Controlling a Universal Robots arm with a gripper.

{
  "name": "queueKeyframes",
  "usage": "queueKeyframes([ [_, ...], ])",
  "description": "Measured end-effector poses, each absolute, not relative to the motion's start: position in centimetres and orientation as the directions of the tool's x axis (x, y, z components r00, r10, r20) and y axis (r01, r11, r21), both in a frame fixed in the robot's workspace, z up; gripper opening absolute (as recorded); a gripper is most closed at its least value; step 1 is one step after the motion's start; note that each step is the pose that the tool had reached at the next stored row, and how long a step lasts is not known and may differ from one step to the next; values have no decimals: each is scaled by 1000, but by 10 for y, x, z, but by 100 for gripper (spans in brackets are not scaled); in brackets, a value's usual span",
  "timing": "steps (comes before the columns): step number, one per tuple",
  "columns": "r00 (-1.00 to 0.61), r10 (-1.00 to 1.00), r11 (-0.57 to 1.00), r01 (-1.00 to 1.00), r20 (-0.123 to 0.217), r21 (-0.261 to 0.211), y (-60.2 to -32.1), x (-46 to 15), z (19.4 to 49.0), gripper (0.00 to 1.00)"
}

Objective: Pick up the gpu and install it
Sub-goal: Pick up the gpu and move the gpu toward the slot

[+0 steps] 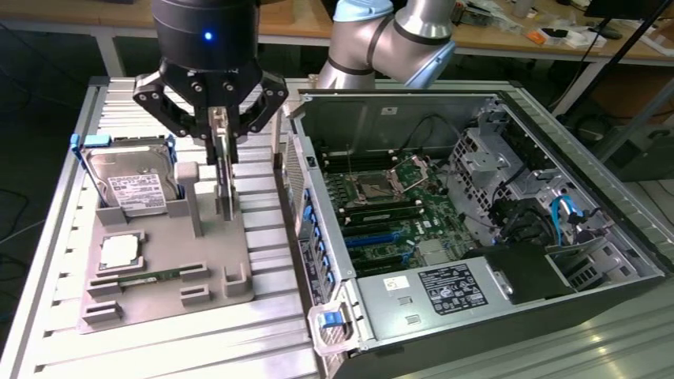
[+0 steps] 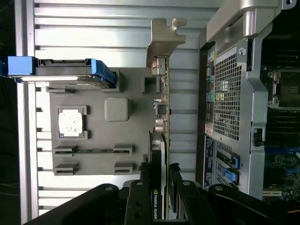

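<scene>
The gpu [image 1: 224,175] is a thin card seen edge-on, standing upright over the grey holder plate [image 1: 211,264] on the exterior view's left. My gripper [image 1: 219,130] comes down on it from above, its fingers pressed to both faces of the card. In the wrist view the gpu [image 2: 161,117] runs as a narrow strip from its silvery bracket [image 2: 165,37] to my gripper [image 2: 159,169], and a black finger [image 2: 145,176] sits on each side. Whether the card's lower edge still rests in the holder cannot be told.
The holder also carries a silver hard drive [image 1: 132,188] in a blue frame, a square processor [image 1: 121,251] and a green memory stick [image 1: 147,276]. The open computer case [image 1: 495,103] lies on the exterior view's right, with its motherboard [image 1: 390,197] and blue slots [image 1: 371,237] exposed.
</scene>
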State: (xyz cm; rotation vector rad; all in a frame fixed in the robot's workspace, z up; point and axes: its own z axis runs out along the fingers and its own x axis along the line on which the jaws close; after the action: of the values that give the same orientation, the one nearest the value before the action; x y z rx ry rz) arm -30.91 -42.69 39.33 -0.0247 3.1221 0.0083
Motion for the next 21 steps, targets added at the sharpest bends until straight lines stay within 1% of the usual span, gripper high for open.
queueKeyframes([
  [7, -1000, -16, 1000, -16, -19, 5, -427, -309, 422, 27],
  [12, -1000, -16, 1000, -16, -19, 5, -427, -309, 453, 27],
  [15, -1000, -16, 1000, -16, -19, 5, -427, -309, 466, 27],
  [21, -1000, -16, 1000, -16, -19, 5, -427, -306, 468, 27],
])
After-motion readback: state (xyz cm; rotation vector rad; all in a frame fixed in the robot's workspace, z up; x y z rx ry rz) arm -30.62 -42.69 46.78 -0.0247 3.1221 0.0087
